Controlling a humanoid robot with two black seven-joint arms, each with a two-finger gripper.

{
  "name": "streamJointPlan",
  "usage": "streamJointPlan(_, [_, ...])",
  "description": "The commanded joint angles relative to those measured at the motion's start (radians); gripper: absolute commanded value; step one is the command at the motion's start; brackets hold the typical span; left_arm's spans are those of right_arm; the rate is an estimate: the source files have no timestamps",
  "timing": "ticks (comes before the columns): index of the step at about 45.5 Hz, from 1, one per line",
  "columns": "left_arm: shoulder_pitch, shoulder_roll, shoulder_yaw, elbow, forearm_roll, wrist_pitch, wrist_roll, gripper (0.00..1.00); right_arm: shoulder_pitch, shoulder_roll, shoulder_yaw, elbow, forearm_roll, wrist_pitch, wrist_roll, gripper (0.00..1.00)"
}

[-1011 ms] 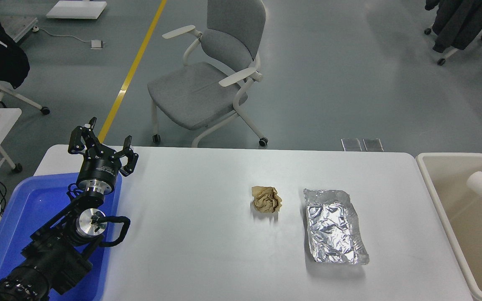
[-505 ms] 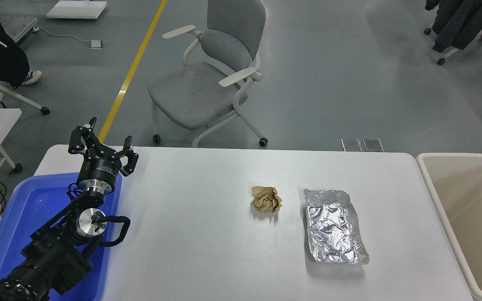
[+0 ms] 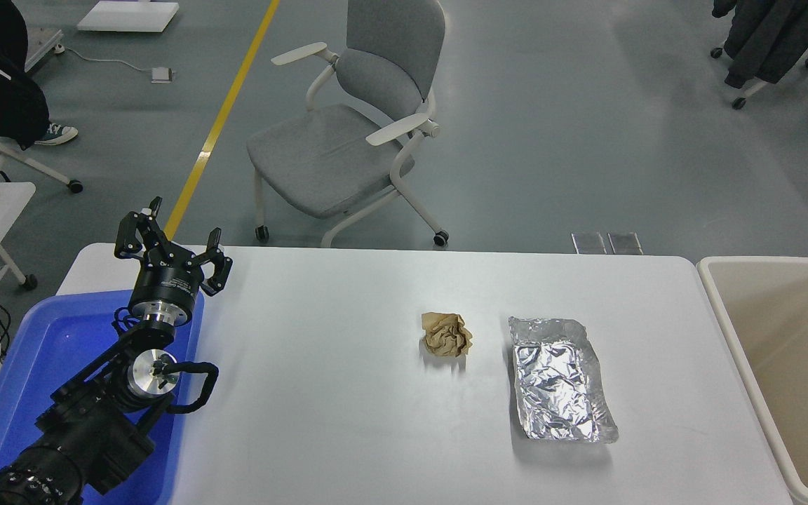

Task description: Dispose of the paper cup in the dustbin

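Observation:
The dustbin (image 3: 725, 317), a large beige plastic bin with a thick rounded rim, stands off the table's right end. The part of its inside that shows is bare. The paper cup is out of view. My right gripper is out of view too. My left gripper (image 3: 171, 240) is parked at the lower left over the far end of the blue tub, open and empty.
A crumpled brown paper ball (image 3: 447, 334) and a crinkled silver foil tray (image 3: 560, 379) lie on the white table (image 3: 348, 393). A blue plastic tub (image 3: 39, 365) is at the left. A grey chair (image 3: 355, 119) stands beyond the table.
One second ago my right gripper held the white cup over the bin. Half a second ago the cup was gone from view and the gripper was withdrawing. Now the gripper has left the picture.

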Motion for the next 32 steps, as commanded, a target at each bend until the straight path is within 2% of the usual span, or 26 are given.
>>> streamJointPlan(1, [0.000,0.000,0.000,0.000,0.000,0.000,0.000,1.00,0.062,-0.016,-0.069,0.005,-0.045,0.231,0.012,1.00])
streamJointPlan(7, [0.000,0.000,0.000,0.000,0.000,0.000,0.000,1.00,0.090,0.011,-0.069,0.010,-0.049,0.376,0.014,1.00])
streamJointPlan(11, [0.000,0.000,0.000,0.000,0.000,0.000,0.000,1.00,0.116,0.051,-0.071,0.010,-0.060,0.418,0.014,1.00])
streamJointPlan(17, [0.000,0.000,0.000,0.000,0.000,0.000,0.000,1.00,0.161,0.130,-0.071,0.019,-0.115,0.444,0.014,1.00])
streamJointPlan(32, [0.002,0.000,0.000,0.000,0.000,0.000,-0.001,1.00,0.216,0.200,-0.071,0.066,-0.180,0.439,0.027,1.00])
